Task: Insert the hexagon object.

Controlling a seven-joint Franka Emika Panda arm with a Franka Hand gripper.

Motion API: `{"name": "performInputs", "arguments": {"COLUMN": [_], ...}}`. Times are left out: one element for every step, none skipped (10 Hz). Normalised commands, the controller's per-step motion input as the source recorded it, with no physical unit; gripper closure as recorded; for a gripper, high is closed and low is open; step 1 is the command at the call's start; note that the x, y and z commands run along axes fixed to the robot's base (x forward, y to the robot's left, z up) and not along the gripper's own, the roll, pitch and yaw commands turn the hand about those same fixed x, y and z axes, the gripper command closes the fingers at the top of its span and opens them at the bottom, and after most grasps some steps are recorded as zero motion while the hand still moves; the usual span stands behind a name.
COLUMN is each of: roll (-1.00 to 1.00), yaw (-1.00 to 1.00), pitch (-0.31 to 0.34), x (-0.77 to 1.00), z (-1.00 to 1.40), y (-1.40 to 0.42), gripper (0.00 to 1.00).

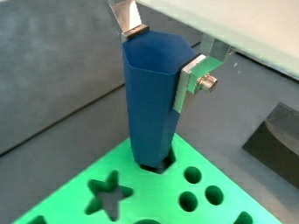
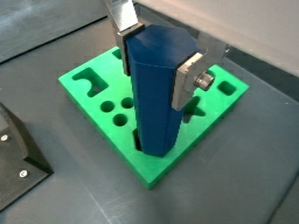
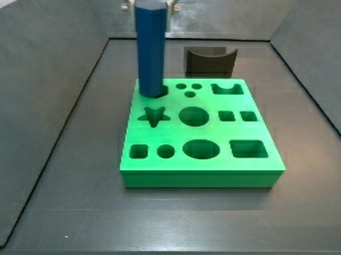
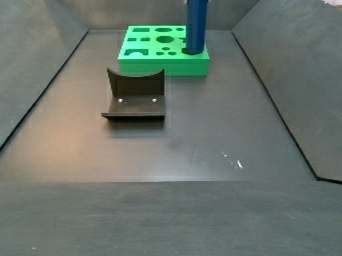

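Observation:
The hexagon object, a tall blue faceted peg (image 1: 152, 105), stands upright with its lower end over a corner of the green board (image 1: 176, 197), off to one side of the hexagon hole and not in it. My gripper (image 1: 163, 54) is shut on the peg's upper end, one silver finger on each side. Both wrist views show this grasp on the peg (image 2: 158, 105), the gripper (image 2: 158, 57) and the board (image 2: 158, 171). In both side views the peg (image 3: 151, 50) (image 4: 195, 25) rises from the board's corner (image 3: 200, 177) (image 4: 167, 66).
The board has other cut-outs, among them a star hole (image 3: 155, 116) and round holes (image 3: 200, 149). The dark fixture (image 3: 209, 60) (image 4: 134, 95) stands on the grey floor apart from the board. Grey walls enclose the floor on the sides.

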Motion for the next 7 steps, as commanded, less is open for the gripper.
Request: {"name": "performInputs", "arguments": {"roll": [-0.03,0.0,0.0,0.0,0.06,0.09,0.11], "yaw": [-0.04,-0.05,-0.05,-0.03,0.0,0.0,0.0], "pitch": [0.044,0.0,-0.074,-0.111,-0.11,-0.141,-0.163], "x": [0.39,0.26,0.11,0.02,0.0,-0.01,-0.06], "z": [-0.21,-0.23,-0.27,-0.29,-0.29,-0.33,-0.35], "y": [0.2,0.0,-0.02,-0.11,-0.05,-0.01,-0.02], "gripper": [1.0,1.0,1.0,1.0,1.0,1.0,1.0]}}
